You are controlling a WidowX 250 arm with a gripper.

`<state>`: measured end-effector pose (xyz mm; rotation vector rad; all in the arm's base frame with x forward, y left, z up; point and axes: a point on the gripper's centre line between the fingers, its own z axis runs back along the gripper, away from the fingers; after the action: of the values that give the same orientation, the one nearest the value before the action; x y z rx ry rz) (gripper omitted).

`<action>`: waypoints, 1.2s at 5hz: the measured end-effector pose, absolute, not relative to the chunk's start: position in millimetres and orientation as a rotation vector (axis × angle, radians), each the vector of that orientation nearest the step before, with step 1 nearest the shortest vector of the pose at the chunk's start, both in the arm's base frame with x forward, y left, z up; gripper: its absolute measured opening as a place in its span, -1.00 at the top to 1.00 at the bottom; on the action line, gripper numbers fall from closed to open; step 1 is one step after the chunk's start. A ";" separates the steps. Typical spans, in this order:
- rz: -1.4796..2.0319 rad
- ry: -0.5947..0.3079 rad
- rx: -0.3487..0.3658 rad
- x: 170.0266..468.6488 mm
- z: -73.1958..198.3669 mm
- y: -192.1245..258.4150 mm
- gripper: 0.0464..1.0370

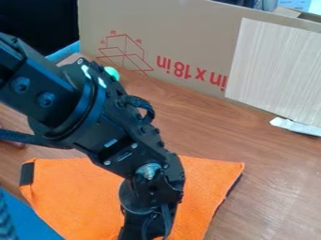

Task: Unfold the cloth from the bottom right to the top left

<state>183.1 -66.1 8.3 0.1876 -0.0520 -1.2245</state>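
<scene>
The orange cloth [75,197] lies on the brown table in the lower left and middle of the camera view. Its upper right corner is at the right, with a dark edge along that side, and a black patch marks its upper left corner. Over the cloth hangs the black gripper [147,227], pointing down at the bottom edge of the view, where its fingertips are cut off. The arm hides the middle of the cloth, and the cloth's lower part runs out of view.
A cardboard box [182,28] stands along the back of the table [282,183], with a pale wood-grain panel [276,70] at its right. A white strip [296,126] lies beside the panel. Behind the arm is a green round object [112,73]. Blue material [28,218] shows at lower left.
</scene>
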 end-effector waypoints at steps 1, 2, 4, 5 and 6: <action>-1.229 -0.056 0.187 183.8 8.6 -66.8 0.81; -1.232 -0.063 0.184 183.9 8.1 -67.4 0.98; -1.243 -0.051 0.159 181.4 6.7 -65.6 0.66; -1.250 -0.051 0.162 181.6 6.8 -65.3 0.14; -1.243 -0.045 0.166 181.6 5.4 -64.5 -0.50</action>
<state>181.6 -64.5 5.4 0.1659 -0.0453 -1.2427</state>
